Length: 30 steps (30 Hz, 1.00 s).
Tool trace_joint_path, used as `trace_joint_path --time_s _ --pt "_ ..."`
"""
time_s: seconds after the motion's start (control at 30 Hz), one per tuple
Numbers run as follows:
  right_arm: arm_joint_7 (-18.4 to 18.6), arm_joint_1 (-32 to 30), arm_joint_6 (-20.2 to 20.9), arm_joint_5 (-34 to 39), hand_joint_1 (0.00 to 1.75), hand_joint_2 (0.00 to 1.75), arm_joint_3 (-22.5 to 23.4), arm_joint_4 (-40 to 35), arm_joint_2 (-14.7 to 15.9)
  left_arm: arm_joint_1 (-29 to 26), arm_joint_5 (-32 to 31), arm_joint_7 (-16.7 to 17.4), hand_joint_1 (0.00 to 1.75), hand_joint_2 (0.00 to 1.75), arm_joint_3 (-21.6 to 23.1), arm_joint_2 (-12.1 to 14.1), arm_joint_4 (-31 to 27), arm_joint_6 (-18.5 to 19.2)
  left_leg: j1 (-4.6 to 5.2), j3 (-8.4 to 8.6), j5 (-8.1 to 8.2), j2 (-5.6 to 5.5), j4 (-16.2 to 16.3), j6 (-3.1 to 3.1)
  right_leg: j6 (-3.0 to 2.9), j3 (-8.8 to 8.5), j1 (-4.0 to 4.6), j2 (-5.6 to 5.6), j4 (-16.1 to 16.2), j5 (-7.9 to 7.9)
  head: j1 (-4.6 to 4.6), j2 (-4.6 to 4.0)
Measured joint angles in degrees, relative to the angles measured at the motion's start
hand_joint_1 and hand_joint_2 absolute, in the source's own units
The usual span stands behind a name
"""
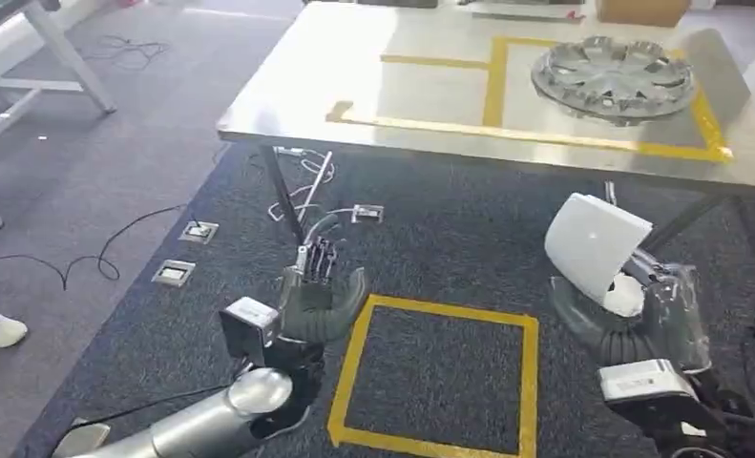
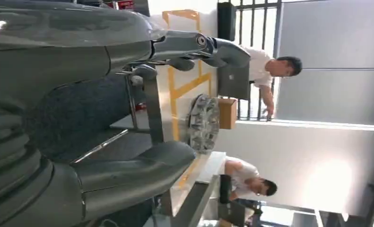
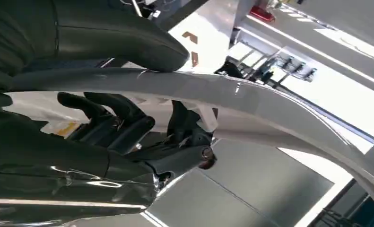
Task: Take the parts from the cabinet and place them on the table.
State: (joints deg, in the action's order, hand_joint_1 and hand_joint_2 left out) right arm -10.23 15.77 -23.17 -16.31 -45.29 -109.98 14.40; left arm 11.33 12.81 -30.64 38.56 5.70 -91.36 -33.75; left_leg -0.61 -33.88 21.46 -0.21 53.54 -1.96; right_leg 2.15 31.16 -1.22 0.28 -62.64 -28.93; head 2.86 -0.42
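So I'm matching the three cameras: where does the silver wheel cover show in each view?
Head view: wheel cover on the table's far right, inside the yellow tape.
Left wrist view: wheel cover mid-picture, edge-on.
Right wrist view: not in it.
Shared landmark: yellow tape.

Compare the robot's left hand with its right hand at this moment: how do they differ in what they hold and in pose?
The right hand grips a white curved panel; the left hand holds nothing. The left hand's fingers are spread apart and point towards the table; the right hand's fingers are wrapped around the panel. Both hang low over the dark carpet, short of the table where the silver wheel cover lies.
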Motion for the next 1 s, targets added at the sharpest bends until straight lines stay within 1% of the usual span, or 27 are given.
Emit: trace_joint_path --time_s 0.03,0.07,0.1,0.13,0.17,0.2,0.23,0.27,0.3,0.33,0.37,0.4,0.43,0.47,0.5,0.57,0.6,0.63,0.67,0.73,0.77,0.8,0.83,0.87,0.93,0.97,1.0 --pt "-0.02 -0.08 0.0 0.0 1.75 1.75 -0.06 0.02 -0.04 -0.06 -0.02 0.0 0.0 1.75 0.0 -0.09 0.0 0.0 0.08 0.41 0.49 0.0 0.0 -0.12 0.12 3.16 0.08 0.0 -5.12 -1.98 -0.08 0.0" --pt "-0.09 -0.17 0.0 -0.02 1.75 1.75 -0.09 0.04 -0.07 -0.12 -0.02 0.0 0.0 1.75 0.0 -0.11 0.0 0.0 0.22 0.93 1.02 -0.02 0.0 -0.25 0.16 5.84 0.09 0.0 -9.11 -4.39 -0.06 0.0" --pt "-0.07 -0.26 0.0 0.0 1.75 1.75 -0.04 0.11 -0.07 -0.24 -0.02 0.0 0.0 1.75 0.0 -0.13 0.0 0.0 0.36 1.63 1.57 -0.13 0.0 -0.31 0.17 7.55 0.12 0.0 -10.99 -5.78 -0.17 0.0" --pt "-0.07 -0.36 0.0 -0.02 1.75 1.75 -0.04 0.17 -0.07 -0.32 -0.02 0.0 0.0 1.75 0.0 -0.13 0.0 0.0 0.5 2.46 2.15 -0.25 0.0 -0.33 -0.02 7.99 0.15 0.0 -10.17 -5.37 -0.15 0.0" --pt "-0.07 -0.37 0.02 -0.02 1.75 1.75 -0.04 0.17 -0.07 -0.33 -0.02 0.0 0.0 1.75 0.0 -0.13 0.0 0.0 0.64 3.33 2.77 -0.36 0.0 -0.35 -0.26 7.43 0.23 0.0 -7.19 -3.5 -0.24 0.0" --pt "-0.07 -0.36 0.0 -0.02 1.75 1.75 -0.04 0.17 -0.07 -0.32 -0.02 0.0 0.0 1.75 0.0 -0.15 0.0 0.0 0.8 4.36 3.39 -0.41 0.0 -0.33 -0.69 6.13 0.37 0.0 -2.69 -0.45 -0.33 0.0" --pt "-0.07 -0.36 0.0 -0.02 1.75 1.75 -0.04 0.17 -0.07 -0.3 -0.02 0.0 0.0 1.75 0.0 -0.17 0.0 0.0 0.9 5.38 4.12 -0.4 -0.02 -0.29 -1.38 4.52 0.72 0.0 2.76 3.76 -0.37 0.0" --pt "-0.09 -0.35 0.0 -0.02 1.75 1.75 -0.04 0.17 -0.07 -0.33 -0.02 0.0 0.0 1.75 0.0 -0.17 0.02 0.0 0.84 5.59 4.78 -0.38 -0.17 -0.19 -2.18 3.69 1.13 -0.01 7.25 8.68 -0.46 0.0" --pt "-0.09 -0.35 0.0 0.0 1.75 1.75 -0.06 0.24 -0.09 -0.42 0.0 0.06 0.0 1.75 0.0 -0.2 0.09 0.0 1.17 6.15 5.13 -0.62 0.16 0.24 -2.35 3.97 1.4 -0.14 8.26 7.05 -0.5 0.0" --pt "-0.07 -0.39 0.04 -0.02 1.75 1.75 -0.04 0.24 -0.09 -0.29 -0.04 0.0 0.0 1.75 0.0 -0.22 0.04 0.0 1.14 5.88 5.6 -0.6 0.08 0.68 -2.43 2.96 1.54 -0.07 8.25 7.16 -0.61 0.0" --pt "-0.09 -0.43 0.04 0.0 1.75 1.75 0.02 0.26 -0.09 -0.32 -0.09 0.04 0.0 1.75 0.0 -0.22 0.04 0.15 1.12 6.24 5.52 -0.53 0.29 0.92 -2.71 3.12 1.62 -0.07 8.45 7.31 -0.65 0.0" --pt "-0.15 -0.36 0.04 -0.04 1.75 1.75 0.0 0.26 -0.09 -0.26 -0.24 0.04 0.0 1.75 0.02 -0.26 0.02 0.15 1.19 6.47 5.47 -0.49 0.23 1.06 -3.03 2.6 1.45 -0.07 8.61 7.26 -0.68 0.0" --pt "-0.26 -0.38 0.04 -0.09 1.75 1.75 0.02 0.26 -0.11 -0.15 -0.33 0.04 0.0 1.75 0.0 -0.24 0.0 0.26 1.28 6.25 5.94 -0.45 0.87 1.31 -3.08 1.4 0.87 0.0 9.31 7.24 -0.54 0.0" --pt "-0.33 -0.37 0.0 -0.09 1.75 1.75 0.09 0.28 -0.11 -0.2 -0.42 0.0 0.0 1.75 0.0 -0.24 0.0 0.35 1.15 5.3 5.96 -0.35 3.46 1.7 -3.26 0.78 0.88 0.04 9.66 7.09 -0.43 0.0" --pt "-0.46 -0.27 -0.07 -0.09 1.75 1.75 0.09 0.31 -0.15 -0.09 -0.44 -0.07 0.0 1.75 0.0 -0.24 0.02 0.48 1.09 2.56 6.78 -0.29 7.79 2.05 -3.57 0.44 0.82 0.03 9.73 6.84 -0.08 0.0" --pt "-0.66 -0.38 -0.07 -0.09 1.75 1.75 0.04 0.35 -0.28 -0.24 -0.39 -0.07 0.0 1.75 0.0 -0.22 0.02 0.59 0.63 -3.63 10.05 -0.26 16.24 2.67 -3.57 -0.07 0.82 0.07 9.73 6.05 0.22 0.0" --pt "-0.68 -0.39 -0.07 -0.09 1.75 1.75 0.04 0.42 -0.28 -0.35 -0.39 -0.07 0.0 1.75 0.0 -0.2 0.04 0.66 0.54 -6.17 11.52 -0.25 18.74 2.85 -3.54 -0.48 0.82 0.08 9.71 5.57 0.26 0.0" --pt "-0.68 -0.39 -0.09 -0.09 1.75 1.75 0.04 0.55 -0.28 -0.4 -0.39 -0.07 0.0 1.75 0.0 -0.17 0.04 0.68 0.46 -7.35 11.3 -0.22 18.75 2.92 -3.5 -1.06 0.82 0.14 9.7 5.09 0.4 0.0" --pt "-0.68 -0.4 -0.09 -0.09 1.75 1.75 0.02 0.59 -0.28 -0.39 -0.39 -0.07 0.0 1.75 0.0 -0.15 0.07 0.68 0.4 -7.2 9.27 -0.22 16.16 2.87 -3.43 -1.9 0.81 0.16 9.7 4.47 0.53 0.0" --pt "-0.39 -0.36 -0.09 -0.09 1.75 1.75 0.02 0.59 -0.28 -0.39 -0.37 -0.07 0.0 1.75 0.0 -0.15 0.04 0.83 0.38 -4.21 1.99 -0.19 6.3 2.54 -3.14 -3.63 0.81 0.21 9.7 3.19 0.7 0.0" --pt "-0.22 -0.36 -0.09 -0.11 1.75 1.75 0.02 0.59 -0.28 -0.4 -0.37 -0.07 0.0 1.75 0.0 -0.13 0.07 0.87 0.42 -2.73 -1.97 -0.12 1.6 2.26 -2.9 -3.71 0.81 0.2 9.8 2.58 0.72 0.0" --pt "-0.15 -0.32 -0.07 -0.13 1.75 1.75 0.0 0.65 -0.28 -0.36 -0.33 -0.07 0.0 1.75 0.0 -0.13 0.09 0.96 0.84 -2.83 -1.33 -0.14 0.31 1.98 -2.53 -4.51 1.08 0.39 9.34 1.92 0.53 0.0" --pt "-0.09 -0.28 -0.09 -0.2 1.75 1.75 0.0 0.63 -0.28 -0.35 -0.24 -0.04 0.0 1.75 0.02 -0.13 0.11 1.03 0.86 -2.55 -0.76 -0.09 0.49 1.48 -2.14 -4.26 1.11 0.48 9.48 1.53 0.57 0.0" --pt "-0.04 -0.27 -0.06 -0.2 1.75 1.75 0.0 0.63 -0.31 -0.36 -0.26 -0.04 0.0 1.75 0.02 -0.13 0.11 1.14 0.82 -2.47 -1.42 -0.22 0.39 1.12 -1.83 -4.88 1.07 0.49 9.38 1.4 0.46 0.0" --pt "-0.07 -0.06 -0.02 -0.2 1.75 1.75 0.02 0.59 -0.31 -0.16 -0.33 -0.04 0.0 1.75 0.02 -0.15 0.09 1.18 0.64 -1.32 -0.93 -0.31 0.21 0.4 -1.35 -5.27 1.11 0.47 8.89 1.08 0.42 0.0" --pt "-0.04 -0.06 -0.02 -0.24 1.75 1.75 0.04 0.61 -0.3 -0.19 -0.39 -0.02 0.0 1.75 0.02 -0.17 0.04 1.18 0.5 -0.72 -0.56 -0.24 -0.02 0.09 -1.02 -4.24 0.85 0.23 7.18 0.64 0.42 0.0" --pt "-0.09 0.18 -0.02 -0.28 1.75 1.75 0.07 0.59 -0.31 -0.08 -0.42 -0.02 0.0 1.75 0.02 -0.17 0.04 1.18 0.48 -0.23 -0.2 -0.22 -0.01 -0.25 -0.7 -2.5 0.84 0.19 3.41 -0.39 0.13 0.0"
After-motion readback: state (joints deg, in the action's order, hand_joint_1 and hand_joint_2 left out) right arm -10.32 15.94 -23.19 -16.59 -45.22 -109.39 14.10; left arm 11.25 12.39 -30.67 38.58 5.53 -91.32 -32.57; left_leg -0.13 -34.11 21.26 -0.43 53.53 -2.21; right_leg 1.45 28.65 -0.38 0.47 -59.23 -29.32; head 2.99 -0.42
